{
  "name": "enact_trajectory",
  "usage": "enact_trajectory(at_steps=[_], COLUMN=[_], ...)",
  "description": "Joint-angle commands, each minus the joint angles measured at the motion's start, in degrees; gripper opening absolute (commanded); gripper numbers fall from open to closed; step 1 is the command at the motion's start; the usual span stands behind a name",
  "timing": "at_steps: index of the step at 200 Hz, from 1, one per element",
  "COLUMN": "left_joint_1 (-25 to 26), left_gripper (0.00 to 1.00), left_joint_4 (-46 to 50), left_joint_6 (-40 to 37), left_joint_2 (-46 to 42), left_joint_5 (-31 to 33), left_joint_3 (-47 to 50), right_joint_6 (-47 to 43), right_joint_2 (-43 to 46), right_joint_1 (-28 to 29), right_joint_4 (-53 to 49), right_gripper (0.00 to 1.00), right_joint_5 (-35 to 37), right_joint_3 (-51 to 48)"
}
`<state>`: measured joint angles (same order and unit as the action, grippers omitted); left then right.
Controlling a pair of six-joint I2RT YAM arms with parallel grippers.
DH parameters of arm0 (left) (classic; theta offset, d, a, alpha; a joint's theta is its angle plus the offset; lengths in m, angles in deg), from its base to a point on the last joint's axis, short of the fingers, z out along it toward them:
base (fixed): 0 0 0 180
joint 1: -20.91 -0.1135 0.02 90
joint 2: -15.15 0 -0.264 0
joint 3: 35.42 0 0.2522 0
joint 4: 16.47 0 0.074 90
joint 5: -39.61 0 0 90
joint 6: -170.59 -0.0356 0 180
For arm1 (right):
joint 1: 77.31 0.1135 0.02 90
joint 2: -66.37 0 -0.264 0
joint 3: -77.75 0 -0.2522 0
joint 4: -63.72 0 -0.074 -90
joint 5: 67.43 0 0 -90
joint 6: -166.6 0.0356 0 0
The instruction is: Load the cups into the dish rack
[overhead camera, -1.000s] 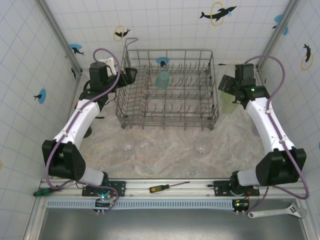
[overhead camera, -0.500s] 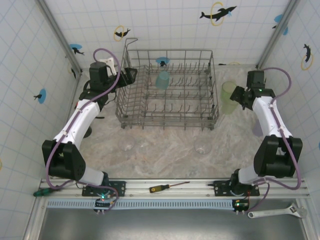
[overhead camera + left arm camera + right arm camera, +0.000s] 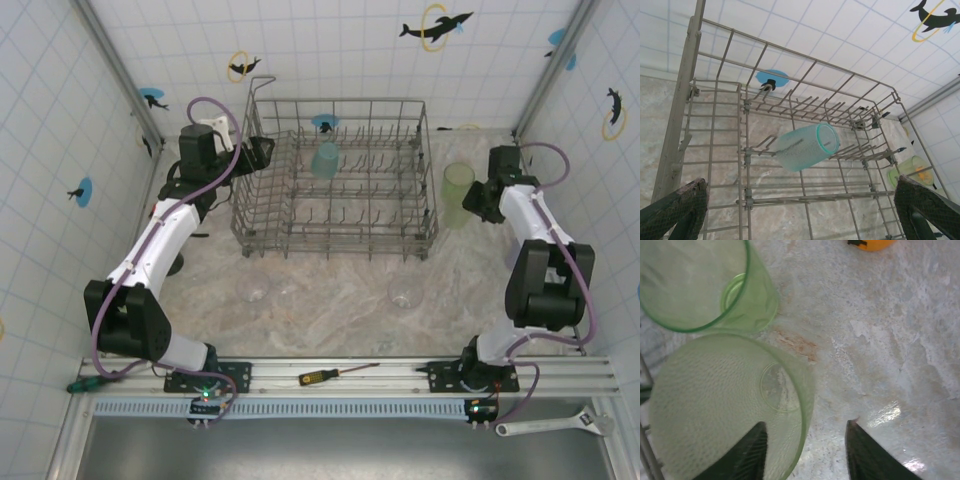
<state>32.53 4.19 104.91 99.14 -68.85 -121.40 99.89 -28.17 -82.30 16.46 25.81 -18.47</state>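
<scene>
The grey wire dish rack (image 3: 338,101) stands at the back of the table, with a translucent teal cup (image 3: 325,160) lying on its tines (image 3: 807,146). My left gripper (image 3: 262,150) hovers open at the rack's left wall (image 3: 801,182), holding nothing. Two pale green cups stand right of the rack (image 3: 457,190). My right gripper (image 3: 480,198) is over the nearer green cup (image 3: 725,410), open, one finger (image 3: 752,452) inside it and the other finger (image 3: 865,455) outside, apart from the wall. The second green cup (image 3: 695,285) stands just beyond.
Two clear glasses (image 3: 257,290) (image 3: 288,290) (image 3: 405,292) stand on the marble top in front of the rack. An orange tape measure (image 3: 870,243) lies past the green cups. A screwdriver (image 3: 325,376) and a wrench (image 3: 555,425) lie by the front rail.
My right arm has moved down, and its gripper has come over the nearer green cup's rim with the jaws narrowing. The left arm has stayed still.
</scene>
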Motion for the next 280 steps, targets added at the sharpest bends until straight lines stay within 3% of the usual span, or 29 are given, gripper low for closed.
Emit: enact_trajectory(at_steps=[1,68,118,156,202,237,280], left_joint_1=[0.1,0.0,0.1,0.1,0.2,0.6,1.0], left_gripper=[0.98,0.98,0.98,0.98,0.98,0.98,0.98], left_joint_4=[0.2,0.2,0.1,-0.3,-0.5,-0.4,-0.7], left_joint_6=[-1.4,-1.5,-1.5,-0.5,0.2,2.4,6.4], left_joint_2=[-1.3,-2.0,-1.7,-0.8,0.1,1.0,2.8], left_joint_5=[0.7,0.9,0.3,-1.3,-3.2,-6.4,-12.0], left_joint_3=[0.6,0.6,0.7,0.4,-0.8,-2.9,-6.5], right_joint_6=[0.8,1.8,0.7,-1.3,-2.8,-3.8,-2.5], right_joint_2=[-2.1,-2.8,4.2,7.0,8.9,8.2,8.5], right_joint_1=[-0.3,-0.5,-0.4,-0.5,1.0,3.2,6.2], right_joint_4=[1.1,-1.0,-2.1,-5.9,-5.2,-6.3,0.2], right_gripper=[0.41,0.00,0.00,0.00,0.00,0.00,0.00], right_joint_5=[-0.1,-0.8,0.7,1.3,-5.0,-5.8,-12.8], right_joint_3=[3.0,3.8,2.4,8.2,14.9,21.3,19.7])
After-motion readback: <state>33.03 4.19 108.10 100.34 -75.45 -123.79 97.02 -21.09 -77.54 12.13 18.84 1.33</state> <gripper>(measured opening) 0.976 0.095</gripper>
